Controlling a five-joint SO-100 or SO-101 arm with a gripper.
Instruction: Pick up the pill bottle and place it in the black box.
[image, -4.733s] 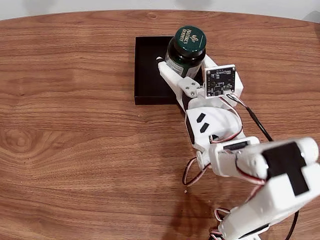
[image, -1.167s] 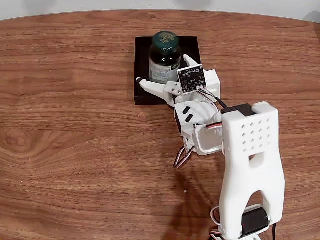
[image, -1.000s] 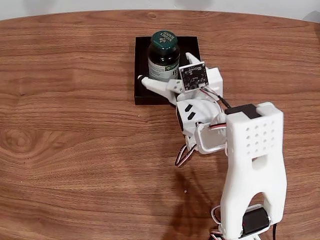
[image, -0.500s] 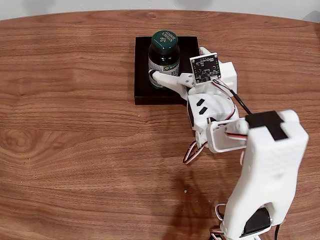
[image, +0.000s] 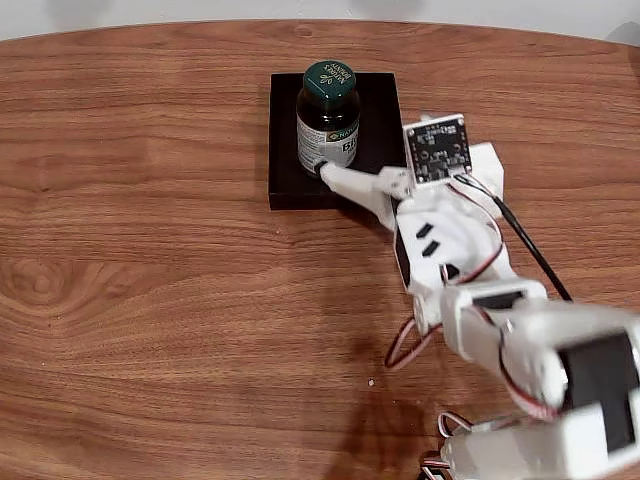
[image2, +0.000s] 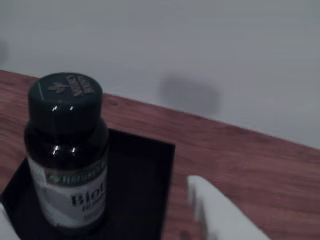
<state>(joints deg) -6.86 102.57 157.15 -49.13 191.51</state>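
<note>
In the fixed view one white finger (image: 345, 180) reaches to the foot of the pill bottle (image: 328, 118), while the other finger is hidden behind the wrist's small circuit board (image: 438, 150) and the arm's white housing (image: 450, 235); in the wrist view the light is dim and the picture blurred, the bottle's label is in view down to its lower edge, and one finger (image2: 215, 212) shows only in part at the lower right; the gripper (image: 385, 165) has its jaws spread apart, holding nothing. The lower part of the arm is smeared at the fixed view's lower right; loose wires (image: 405, 350) loop beside it over the wooden table (image: 150, 300). The bottle stands upright inside the black box (image: 290, 150), left of centre; the visible fingertip lies at its base, whether touching I cannot tell.
</note>
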